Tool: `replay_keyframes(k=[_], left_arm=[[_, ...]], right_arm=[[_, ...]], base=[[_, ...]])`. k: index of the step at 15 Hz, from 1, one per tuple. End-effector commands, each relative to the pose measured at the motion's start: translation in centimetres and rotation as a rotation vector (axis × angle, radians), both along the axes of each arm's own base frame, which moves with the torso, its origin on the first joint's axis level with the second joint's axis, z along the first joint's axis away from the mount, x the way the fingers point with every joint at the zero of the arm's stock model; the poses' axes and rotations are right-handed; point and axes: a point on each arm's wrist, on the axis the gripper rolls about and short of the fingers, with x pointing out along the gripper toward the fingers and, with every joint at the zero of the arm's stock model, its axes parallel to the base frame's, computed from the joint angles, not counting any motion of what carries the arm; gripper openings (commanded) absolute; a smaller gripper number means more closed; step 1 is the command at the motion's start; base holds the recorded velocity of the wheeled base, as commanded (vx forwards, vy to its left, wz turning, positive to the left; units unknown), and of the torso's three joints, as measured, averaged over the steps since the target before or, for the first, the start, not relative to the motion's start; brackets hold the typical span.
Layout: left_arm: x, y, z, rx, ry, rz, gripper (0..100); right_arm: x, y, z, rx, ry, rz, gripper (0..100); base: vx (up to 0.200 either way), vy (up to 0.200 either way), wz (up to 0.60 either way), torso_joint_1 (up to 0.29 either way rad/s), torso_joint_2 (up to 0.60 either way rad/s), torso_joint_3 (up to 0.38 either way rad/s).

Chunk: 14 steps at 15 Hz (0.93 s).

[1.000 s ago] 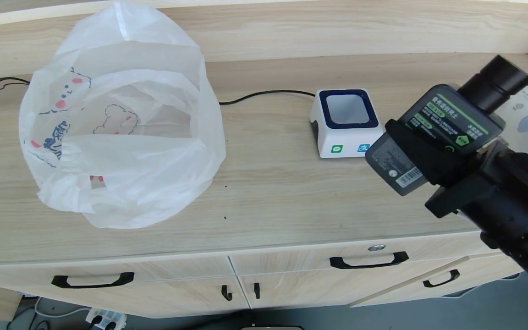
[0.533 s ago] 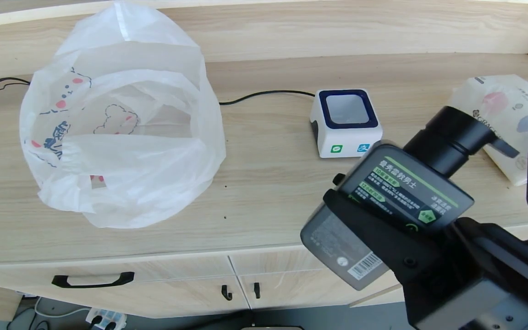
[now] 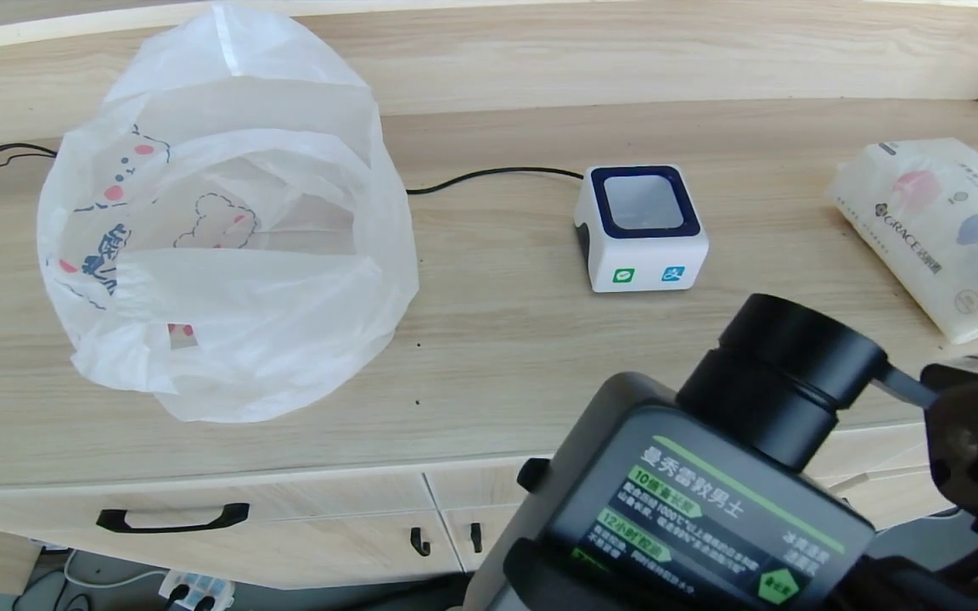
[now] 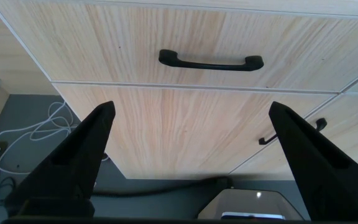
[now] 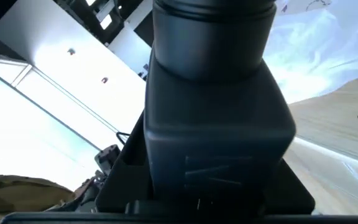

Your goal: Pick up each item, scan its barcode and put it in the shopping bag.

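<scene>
A dark grey bottle (image 3: 693, 509) with a black cap (image 3: 782, 386) and a green-striped label hangs close in front of the head camera, low and right, out past the counter's front edge. My right gripper (image 5: 204, 193) is shut on the bottle (image 5: 216, 124), with a finger on each side. The white barcode scanner (image 3: 640, 225) stands on the counter beyond it, window facing up. At the left the white shopping bag (image 3: 226, 221) stands with its mouth open. Below the counter my left gripper (image 4: 188, 165) is open with nothing in it and faces the drawer fronts.
A white tissue pack (image 3: 939, 229) lies on the counter at the far right. A black cable (image 3: 489, 174) runs from the scanner toward the bag. Drawers with black handles (image 3: 171, 518) sit under the counter. A raised wooden ledge (image 3: 625, 59) borders the back.
My right gripper has carried the bottle from beside the scanner toward the camera, off the counter's front edge. That uncovered the tissue pack. The bag and the scanner have not moved.
</scene>
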Motion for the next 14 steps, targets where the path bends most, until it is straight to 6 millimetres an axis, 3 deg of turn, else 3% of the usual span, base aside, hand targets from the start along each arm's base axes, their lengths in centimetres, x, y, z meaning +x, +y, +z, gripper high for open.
replay_keyframes(k=[1, 4, 14], left_arm=[[0.0, 0.0, 0.0, 0.000, -0.001, 0.000, 100], [0.0, 0.0, 0.0, 0.000, -0.001, 0.000, 100], [0.0, 0.0, 0.0, 0.000, -0.001, 0.000, 100]], right_arm=[[0.1, 1.5, 0.6, 0.034, 0.013, 0.023, 0], [0.6, 2.7, 2.2, 0.108, 0.016, 0.035, 0], [0.9, 2.7, 2.4, 0.121, 0.030, 0.030, 0]], base=[[0.000, 0.000, 0.00, 0.000, 0.00, 0.000], [0.000, 0.000, 0.00, 0.000, 0.00, 0.000], [0.000, 0.000, 0.00, 0.000, 0.00, 0.000]])
